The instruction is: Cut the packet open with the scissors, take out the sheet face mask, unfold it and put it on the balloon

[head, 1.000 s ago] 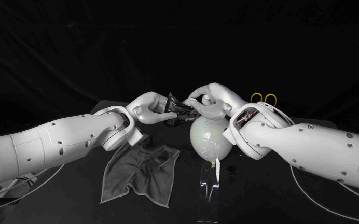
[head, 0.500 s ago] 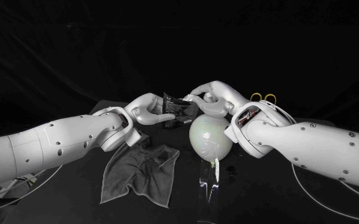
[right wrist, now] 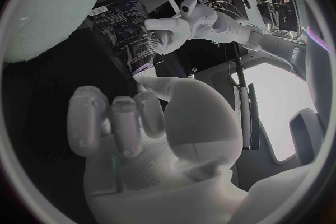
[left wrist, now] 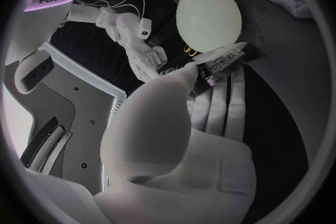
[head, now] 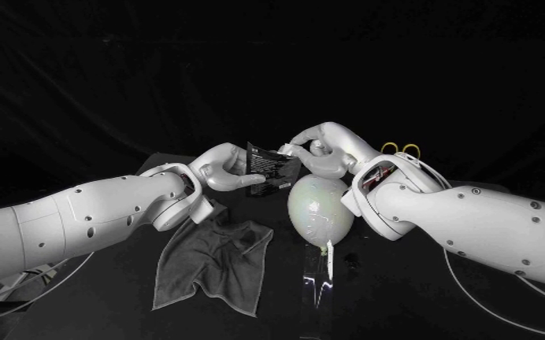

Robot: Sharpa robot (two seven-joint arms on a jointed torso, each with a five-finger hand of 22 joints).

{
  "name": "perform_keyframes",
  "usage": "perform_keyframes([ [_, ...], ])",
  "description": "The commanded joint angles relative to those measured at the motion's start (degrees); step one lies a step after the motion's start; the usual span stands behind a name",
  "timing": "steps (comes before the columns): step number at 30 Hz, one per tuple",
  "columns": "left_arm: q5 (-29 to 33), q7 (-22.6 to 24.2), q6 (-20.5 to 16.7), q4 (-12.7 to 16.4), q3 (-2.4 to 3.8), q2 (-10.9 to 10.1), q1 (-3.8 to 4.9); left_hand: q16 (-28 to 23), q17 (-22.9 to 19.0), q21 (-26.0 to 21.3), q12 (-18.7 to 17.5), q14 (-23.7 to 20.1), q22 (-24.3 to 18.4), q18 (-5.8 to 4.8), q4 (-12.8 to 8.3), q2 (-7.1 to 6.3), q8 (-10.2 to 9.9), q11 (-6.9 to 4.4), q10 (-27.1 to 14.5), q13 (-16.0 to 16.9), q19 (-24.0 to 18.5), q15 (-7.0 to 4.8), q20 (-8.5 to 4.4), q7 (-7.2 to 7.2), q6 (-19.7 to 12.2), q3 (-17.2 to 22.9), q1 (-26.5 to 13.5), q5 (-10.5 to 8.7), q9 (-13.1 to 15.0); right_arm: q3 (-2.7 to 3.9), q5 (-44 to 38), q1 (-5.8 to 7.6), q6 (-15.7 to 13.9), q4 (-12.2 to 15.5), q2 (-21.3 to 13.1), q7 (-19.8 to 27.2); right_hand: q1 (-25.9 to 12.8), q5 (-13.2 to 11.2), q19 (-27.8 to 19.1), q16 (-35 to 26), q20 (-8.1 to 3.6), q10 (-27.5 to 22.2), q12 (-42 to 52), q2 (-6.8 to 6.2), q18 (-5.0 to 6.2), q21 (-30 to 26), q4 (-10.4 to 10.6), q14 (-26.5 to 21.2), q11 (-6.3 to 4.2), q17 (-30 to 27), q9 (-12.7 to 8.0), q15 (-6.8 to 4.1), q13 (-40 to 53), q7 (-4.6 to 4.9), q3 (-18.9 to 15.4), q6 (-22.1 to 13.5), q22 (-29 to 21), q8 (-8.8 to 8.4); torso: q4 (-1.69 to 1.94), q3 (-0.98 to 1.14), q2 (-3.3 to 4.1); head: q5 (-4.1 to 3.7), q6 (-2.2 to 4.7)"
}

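Just beside the pale rounded balloon [head: 316, 210], we are holding the black printed packet [head: 270, 168] upright, left hand [head: 228, 168] gripping its lower part and right hand [head: 318, 153] pinching the white sheet sticking out of its top; we are judging a firm left grip and slow straight pull best for drawing out the sheet mask.

The black table [head: 386, 301] carries a crumpled grey cloth [head: 216, 265] in the lower left of the frame. A pale balloon [head: 316, 210] lies at centre. Yellow-handled scissors [head: 398, 149] lie right of centre, with only the handles visible.
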Motion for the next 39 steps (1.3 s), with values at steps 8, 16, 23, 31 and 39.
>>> perform_keyframes([
  [8,0.2,-0.1,0.7,0.3,0.01,0.0,-0.02,-0.2,-0.1,0.3,-0.2,0.6,0.1,0.70,-0.1,0.63,0.2,0.16,0.4,0.1,0.4,-0.06,-0.14,-0.04,0.5,0.3,0.2,0.34,2.0,0.10,-1.5,0.15,0.9,-0.3,0.2,-0.5,0.4,0.0,-0.3,-0.2,-0.67,1.4,-1.3,-0.89,0.04,-0.9,0.2,5.6,-1.09,12.7,0.9,-1.24,8.7,-0.79,-0.2,2.0,11.1,1.39,-0.04,-0.02,-0.04,0.03,0.04],
  [16,0.2,-0.2,0.8,0.3,0.01,0.0,-0.02,-0.3,-0.1,0.4,-0.3,0.7,0.1,0.69,-0.2,0.67,0.3,0.13,0.5,0.1,0.4,-0.08,-0.17,-0.08,0.4,0.4,0.1,0.35,2.0,0.10,0.9,0.29,3.4,-0.5,0.3,0.3,-1.7,-0.1,-1.4,-0.8,0.14,-0.1,-4.0,-7.25,0.27,-2.8,0.0,5.1,0.84,11.2,0.2,0.31,7.3,1.48,-6.6,-3.1,10.5,-1.73,-0.04,0.03,0.02,0.06,0.07],
  [23,0.2,-0.2,0.8,0.3,0.01,0.0,-0.02,-0.4,-0.1,0.4,-0.3,0.7,0.1,0.69,-0.3,0.70,0.3,0.12,0.6,0.1,0.4,-0.09,-0.19,-0.09,0.4,0.5,0.1,0.35,2.0,0.09,3.0,0.33,3.4,-0.5,0.1,0.9,-1.7,0.0,-1.3,-0.7,0.62,-0.3,-4.1,-7.88,0.29,-2.7,0.9,5.2,1.12,11.6,-0.3,0.59,7.3,1.73,-10.4,-3.4,10.6,-2.73,-0.03,0.02,-0.01,0.09,0.05],
  [31,0.2,-0.3,0.8,0.2,0.01,0.0,-0.02,-0.5,-0.1,0.5,-0.4,0.7,0.2,0.68,-0.4,0.72,0.3,0.11,0.6,0.1,0.4,-0.10,-0.21,-0.09,0.4,0.6,0.1,0.35,2.1,0.09,3.8,0.34,3.6,-0.5,0.1,1.2,-1.4,0.0,-1.3,-0.6,0.75,-0.4,-4.0,-8.06,0.31,-2.7,1.2,5.2,1.14,11.6,-0.5,0.64,7.3,1.73,-11.9,-3.3,10.6,-3.10,0.01,0.01,0.00,0.06,0.04],
  [39,0.2,-0.3,0.8,0.3,0.01,0.0,-0.02,-0.5,-0.1,0.5,-0.4,0.8,0.2,0.67,-0.4,0.74,0.3,0.11,0.7,0.1,0.4,-0.11,-0.22,-0.10,0.4,0.6,0.1,0.35,2.1,0.09,4.8,0.34,2.2,-0.8,0.2,1.6,2.2,0.0,-0.6,-0.1,0.42,0.2,-2.9,-5.19,0.12,-1.4,0.0,5.6,-0.36,12.8,0.5,-0.32,7.8,-0.21,-11.7,1.6,10.9,-0.68,0.03,0.00,0.03,0.07,-0.01],
])
